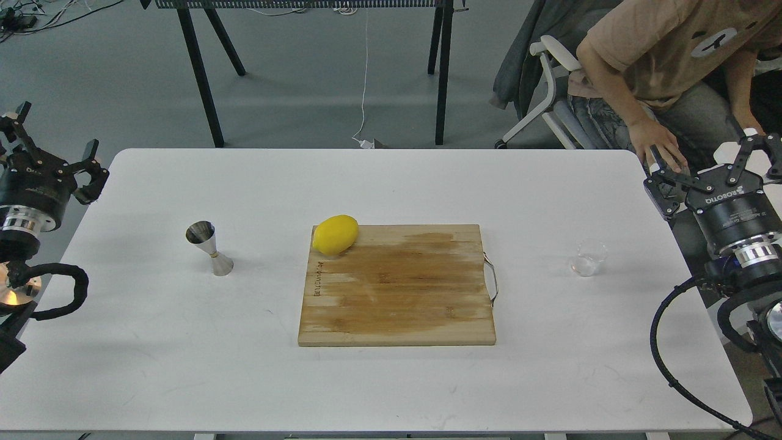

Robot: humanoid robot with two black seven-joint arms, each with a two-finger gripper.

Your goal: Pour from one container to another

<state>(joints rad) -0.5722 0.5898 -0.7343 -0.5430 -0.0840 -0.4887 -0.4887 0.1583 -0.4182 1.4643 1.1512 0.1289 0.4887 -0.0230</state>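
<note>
- Across the frame's middle, the white table [153,342] carries my cutting board [397,287].
- Mid-left and mid-right edges: my left gripper [58,143] and right gripper [712,162] both hang spread, empty.
- Centre-left stands the jigger [209,247], top-heavy; a nudge could topple it.
- Centre-right, the glass cup [588,257] is transparent; I could misjudge its rim.

On my white table [153,342] I count one small clear glass cup [588,257], one shiny steel hourglass jigger [209,247], one yellow lemon [335,234] and one wooden cutting board [397,287], plus one person [672,55] seated behind.
</note>
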